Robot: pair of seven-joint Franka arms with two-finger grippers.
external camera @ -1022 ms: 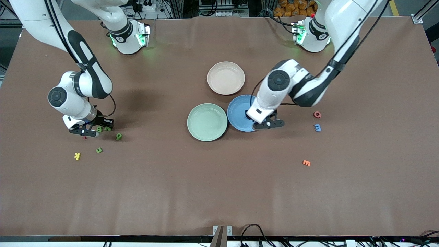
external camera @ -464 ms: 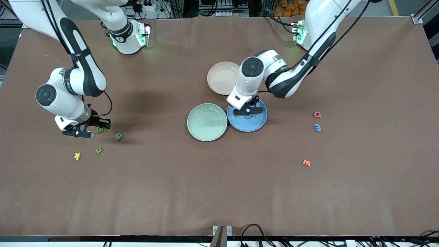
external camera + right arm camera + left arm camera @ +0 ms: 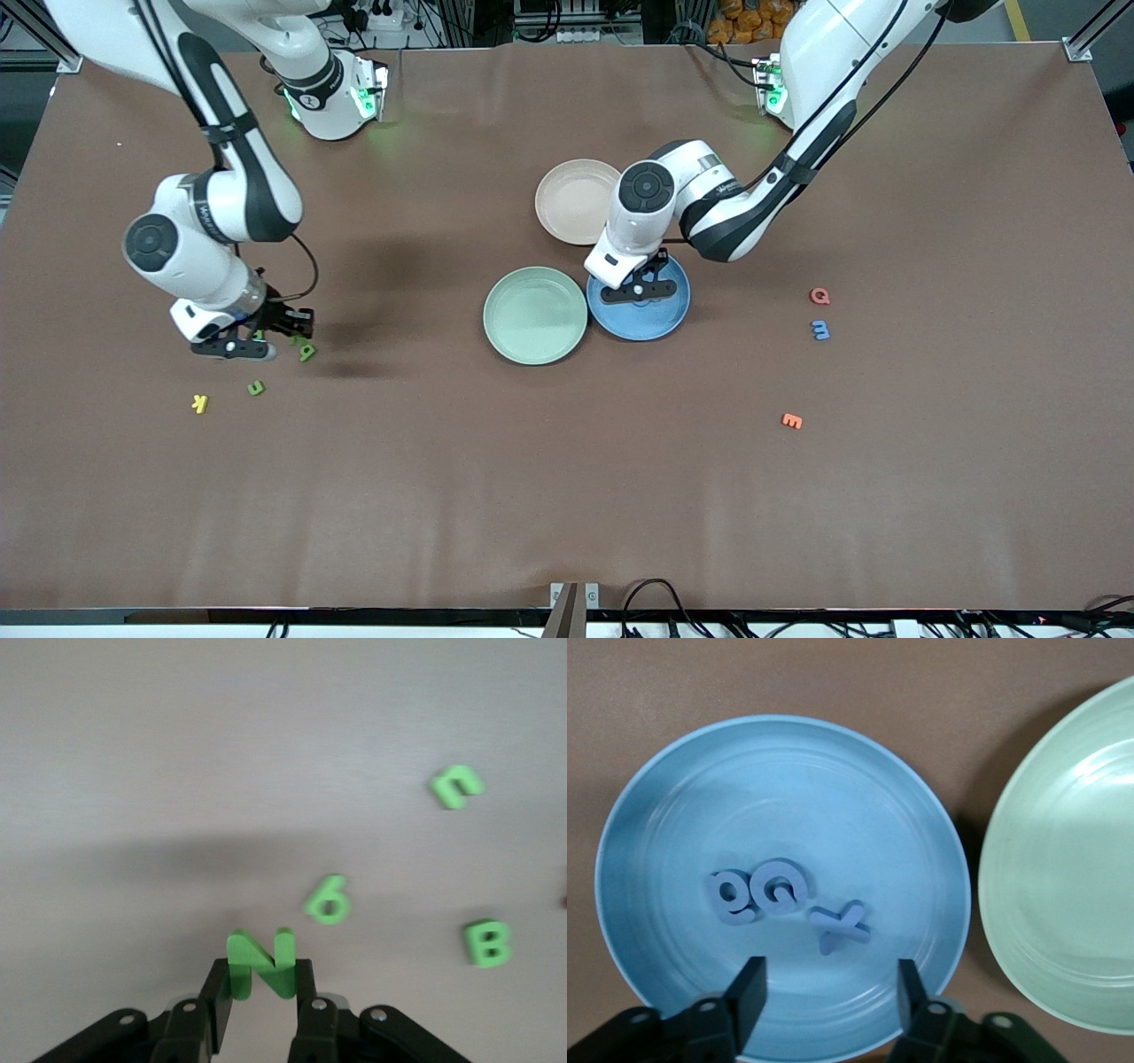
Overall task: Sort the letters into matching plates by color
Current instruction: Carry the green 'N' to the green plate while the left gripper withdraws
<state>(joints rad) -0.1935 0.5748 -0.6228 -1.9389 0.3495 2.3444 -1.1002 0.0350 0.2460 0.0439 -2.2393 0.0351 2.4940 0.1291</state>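
Front view: your left gripper hangs over the blue plate, which touches the green plate at the middle of the desk; a beige plate lies just farther from the camera. Toward the left arm's end you see a red letter, a blue letter nearer the camera, and an orange letter nearer still. Your right gripper is raised over the right arm's end of the desk, with a green 6, a green c-shaped letter and a yellow letter on the desk near it.

Left wrist view: the left fingers stand apart and hold nothing. Three blue letters lie together in the blue plate, with the green plate beside it.

Right wrist view: the right fingers are clamped on a green N. You see the green 6, a green B and the c-shaped letter flat on the desk below.
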